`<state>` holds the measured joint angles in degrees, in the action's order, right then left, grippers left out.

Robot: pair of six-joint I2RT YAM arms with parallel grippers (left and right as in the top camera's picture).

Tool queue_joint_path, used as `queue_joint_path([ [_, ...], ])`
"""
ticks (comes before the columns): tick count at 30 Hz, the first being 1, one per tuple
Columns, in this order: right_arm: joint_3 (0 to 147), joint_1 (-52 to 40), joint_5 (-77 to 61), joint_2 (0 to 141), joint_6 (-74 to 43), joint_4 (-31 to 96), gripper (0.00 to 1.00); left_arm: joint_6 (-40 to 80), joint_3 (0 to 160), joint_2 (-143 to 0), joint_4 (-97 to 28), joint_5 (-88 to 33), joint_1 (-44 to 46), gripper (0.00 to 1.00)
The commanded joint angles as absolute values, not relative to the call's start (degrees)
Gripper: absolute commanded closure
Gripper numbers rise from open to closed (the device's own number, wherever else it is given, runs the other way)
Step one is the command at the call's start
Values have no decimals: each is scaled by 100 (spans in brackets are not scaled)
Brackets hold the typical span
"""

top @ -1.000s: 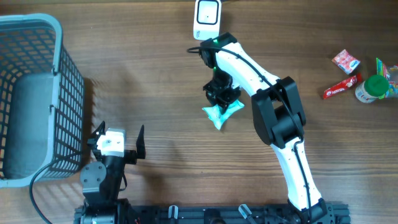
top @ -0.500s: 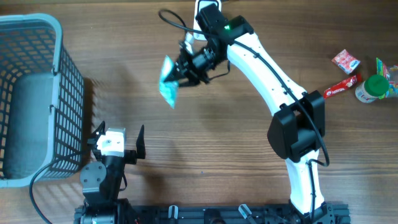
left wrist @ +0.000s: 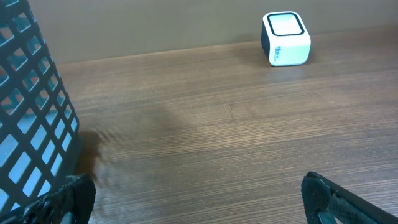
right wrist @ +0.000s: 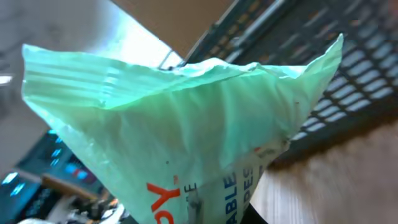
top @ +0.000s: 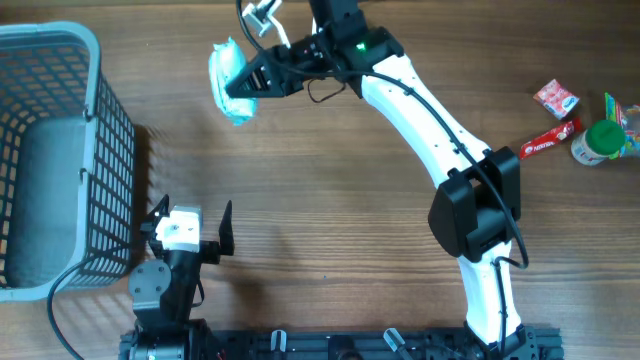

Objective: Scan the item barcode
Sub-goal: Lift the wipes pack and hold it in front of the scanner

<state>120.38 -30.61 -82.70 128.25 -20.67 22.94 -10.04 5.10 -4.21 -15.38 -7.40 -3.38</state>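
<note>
My right claw (top: pixel 247 82) has swung the pouch (top: pixel 228 70) left, pinching it above the wood surface (top: pixel 330 210); left claw (top: pixel 194 208) spread.

basket (top: pixel 50 38) cropped left, pouch (right wrist: pixel 186 124) print cut off

Overhead looks down; left wrist, low, shares the basket (top: pixel 50 40).

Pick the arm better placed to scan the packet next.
Right. The right gripper holds the green packet aloft; the left gripper sits open, empty, beside the basket, far from the scanner.
</note>
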Motion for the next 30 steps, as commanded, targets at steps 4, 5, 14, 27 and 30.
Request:
queue_joint_path([
  [4, 11948, -3100, -9297, 12803, -4604, 2408, 96, -1072, 482, -390, -1525, -788, -305, 0],
  [5, 11904, -3100, -9297, 12803, -4678, 2532, 96, -1072, 482, -390, -1525, -788, -305, 0],
  [14, 11760, -3079, -9268, 12803, -4187, 4416, 96, -1072, 482, -390, -1525, -788, -305, 0],
  [27, 11764, -2974, -735, 12803, -3463, 7046, 95, -1072, 482, -390, -1525, -788, -305, 0],
  [30, 11773, -2880, -707, 12803, -2871, 6134, 96, -1072, 482, -390, -1525, -788, -305, 0],
])
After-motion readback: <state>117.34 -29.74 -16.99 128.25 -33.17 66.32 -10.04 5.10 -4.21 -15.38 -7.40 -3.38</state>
